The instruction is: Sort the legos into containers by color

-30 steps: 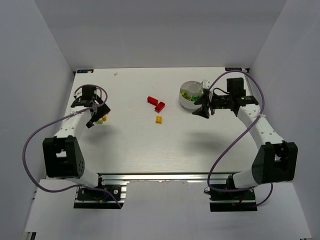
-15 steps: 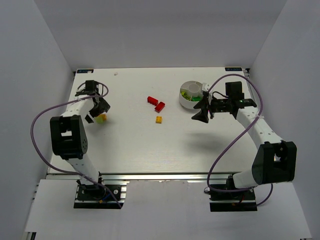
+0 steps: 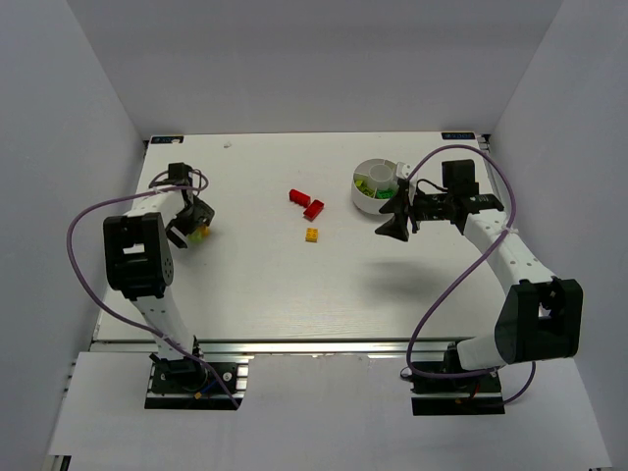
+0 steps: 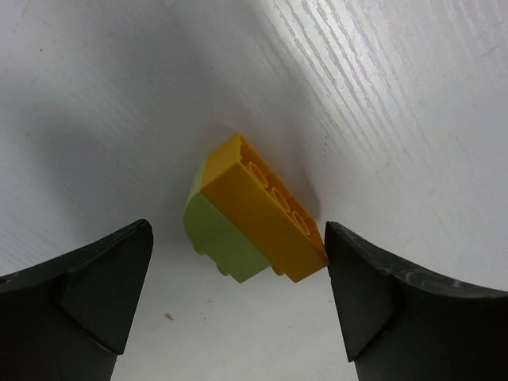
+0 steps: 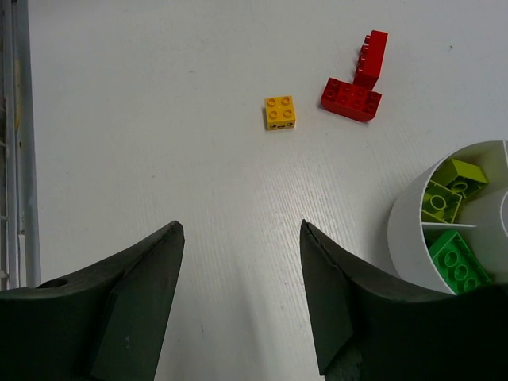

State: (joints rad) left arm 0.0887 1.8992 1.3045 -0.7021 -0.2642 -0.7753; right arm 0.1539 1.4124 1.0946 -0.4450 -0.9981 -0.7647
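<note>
the round white dish [image 3: 377, 183] sits at the far right of the white table [image 3: 265, 285]. in the right wrist view one of its compartments holds yellow-green bricks [image 5: 443, 190], and the neighbouring one holds a darker green brick [image 5: 456, 262]. left of the dish, out on the table, two red bricks [image 5: 352, 98] touch in an l shape, with a small orange square brick [image 5: 279, 112] just beside them, farther from the dish. the right gripper [image 5: 242, 230] hovers just in front of the dish, its jaws spread and holding nothing. well apart from the dish, at the table's far left, the left gripper [image 3: 193, 226] stands with jaws wide on either side of an orange brick [image 4: 266, 214] joined to a pale yellow-green brick [image 4: 218, 234]. the right-hand finger touches the orange brick.
</note>
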